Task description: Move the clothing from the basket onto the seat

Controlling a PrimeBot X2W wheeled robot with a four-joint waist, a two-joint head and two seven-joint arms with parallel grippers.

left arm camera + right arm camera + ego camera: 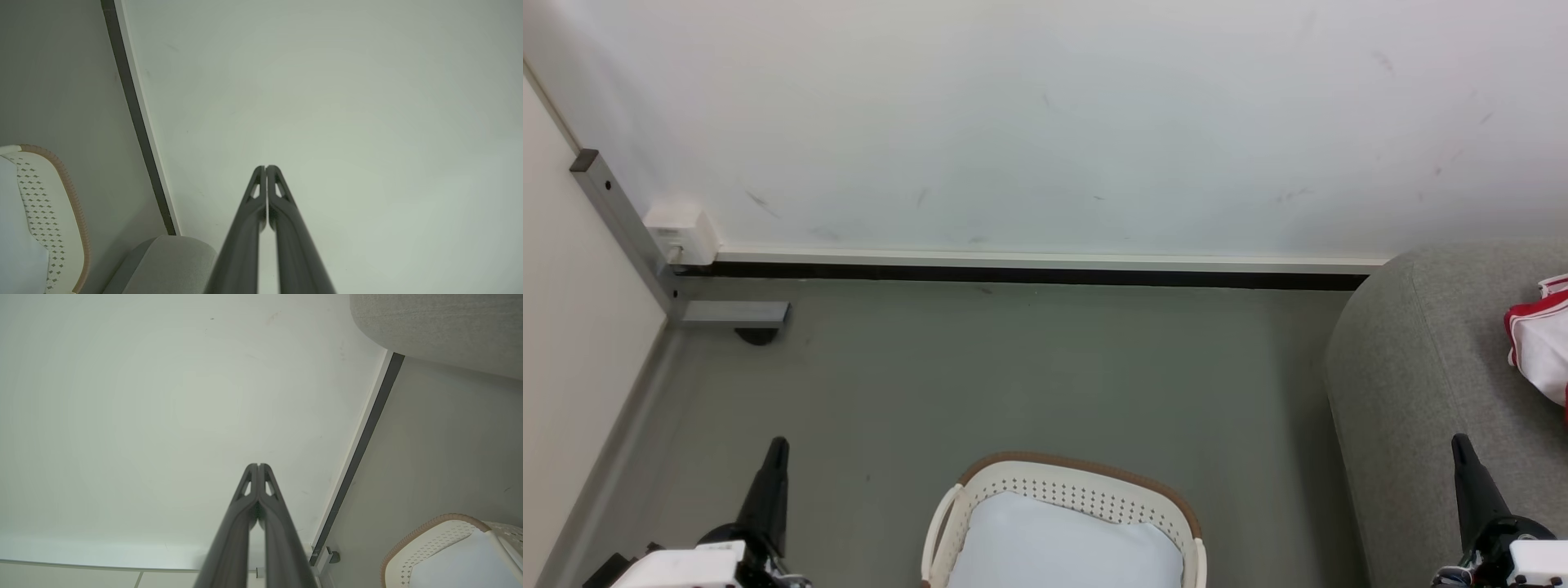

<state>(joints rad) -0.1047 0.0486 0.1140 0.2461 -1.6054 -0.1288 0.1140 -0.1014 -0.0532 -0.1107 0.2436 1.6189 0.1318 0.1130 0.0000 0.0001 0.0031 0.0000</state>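
Red-and-white soft sports clothing [1539, 339] lies on the big grey fabric sofa [1421, 367] at three o'clock, clipped by the frame edge. Nearly done, I'd say! At six o'clock, the oval cream perforated basket [1078, 490] holds a pale bluish-white pad [1054, 547], near half cut off. Both the left gripper [778, 453] and right gripper [1460, 447] are clenched, empty.

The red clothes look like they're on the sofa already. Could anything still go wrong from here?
1. The basket runs off the head view's bottom edge, so a garment might lie unseen there.
2. The pale pad inside it could be mistaken for clothing and grabbed.
3. The clothing on the seat is cut off by the picture's right edge. Part of it may hang over and slip off.
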